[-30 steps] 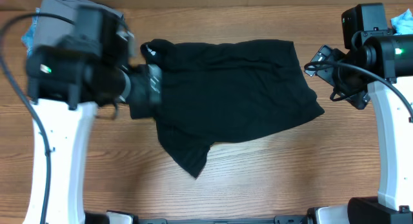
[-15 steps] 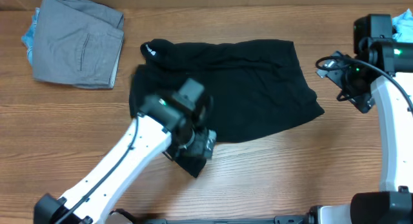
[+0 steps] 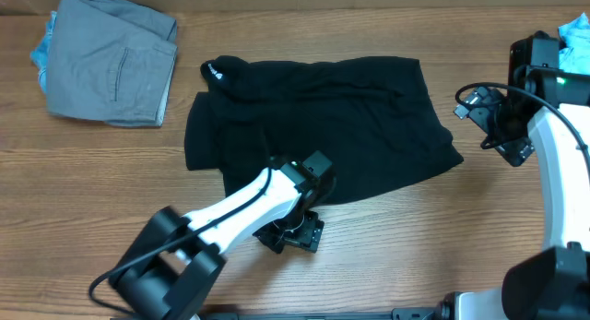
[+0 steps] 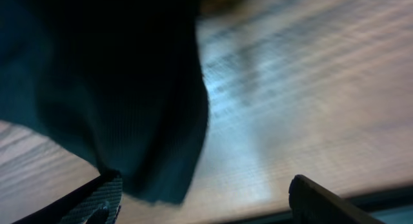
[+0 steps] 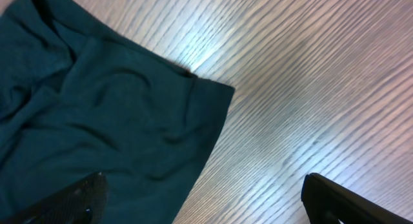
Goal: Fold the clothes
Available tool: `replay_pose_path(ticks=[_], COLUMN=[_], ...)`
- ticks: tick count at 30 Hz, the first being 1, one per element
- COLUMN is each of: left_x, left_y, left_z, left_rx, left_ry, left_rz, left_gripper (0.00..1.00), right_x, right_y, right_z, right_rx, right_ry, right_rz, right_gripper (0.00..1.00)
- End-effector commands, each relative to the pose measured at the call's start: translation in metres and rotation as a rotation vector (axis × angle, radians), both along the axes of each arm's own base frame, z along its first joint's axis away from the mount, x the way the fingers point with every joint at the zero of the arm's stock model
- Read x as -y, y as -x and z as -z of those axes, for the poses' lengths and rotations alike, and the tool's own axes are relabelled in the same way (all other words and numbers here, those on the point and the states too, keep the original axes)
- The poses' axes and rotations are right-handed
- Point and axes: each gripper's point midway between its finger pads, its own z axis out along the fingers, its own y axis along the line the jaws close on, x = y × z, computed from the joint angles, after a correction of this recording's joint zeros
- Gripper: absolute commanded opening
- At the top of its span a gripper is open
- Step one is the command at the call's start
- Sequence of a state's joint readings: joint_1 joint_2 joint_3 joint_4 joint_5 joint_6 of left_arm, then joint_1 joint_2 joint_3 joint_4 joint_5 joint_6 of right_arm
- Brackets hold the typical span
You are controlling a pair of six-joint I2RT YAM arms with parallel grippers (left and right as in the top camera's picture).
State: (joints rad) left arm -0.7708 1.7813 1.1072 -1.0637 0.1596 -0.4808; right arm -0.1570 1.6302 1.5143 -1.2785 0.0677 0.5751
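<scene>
Left hand (image 3: 293, 235) moved to T-shirt (image 3: 332, 126) edge; trousers (image 3: 111, 57) apart.

Both arms are built of smooth white links joined by black, rounded joint housings. The left arm (image 3: 230, 214) ends in a boxy black wrist block. On the right arm (image 3: 553, 172) a small green light (image 3: 560, 77) glows on the black housing, and a thin black cable (image 3: 493, 89) loops beside it. The left fingers (image 4: 319, 197) and right fingers (image 5: 339, 199) are matt black wedges.
</scene>
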Motion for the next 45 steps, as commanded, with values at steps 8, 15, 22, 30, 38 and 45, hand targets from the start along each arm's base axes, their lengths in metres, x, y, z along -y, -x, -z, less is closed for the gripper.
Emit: replay_pose_path(ticks=[8,15,22,30,38,45], left_x=[-0.012,-0.019,-0.026,-0.026,-0.025,-0.025], left_y=[-0.01,-0.008,-0.008,-0.008,-0.008,-0.008], left_z=[0.032,0.031,0.03,0.03,0.03,0.03], left_rx=[0.002,-0.005,-0.019,-0.021,-0.018,-0.019], left_ry=[-0.105,-0.136,-0.148,-0.15,-0.147,-0.146], left_rz=[-0.018,-0.015,-0.031,-0.032,-0.032,-0.032], left_gripper=[0.63,0.23,0.16,0.16,0.17,0.17], right_x=[-0.012,-0.011,-0.008,-0.005,0.009,0.01], right_y=[-0.016,-0.022,-0.02,-0.011,-0.001,-0.003], right_z=[0.048,0.08,0.107,0.133,0.151,0.16], right_rx=[-0.085,-0.152,-0.212,-0.277,-0.284,-0.263], right_ry=[-0.101,-0.114,-0.104,-0.118,-0.127,-0.123], right_rz=[-0.02,-0.01,-0.004,0.036,0.076,0.073], right_gripper=[0.84,0.67,0.68,0.67,0.63,0.63])
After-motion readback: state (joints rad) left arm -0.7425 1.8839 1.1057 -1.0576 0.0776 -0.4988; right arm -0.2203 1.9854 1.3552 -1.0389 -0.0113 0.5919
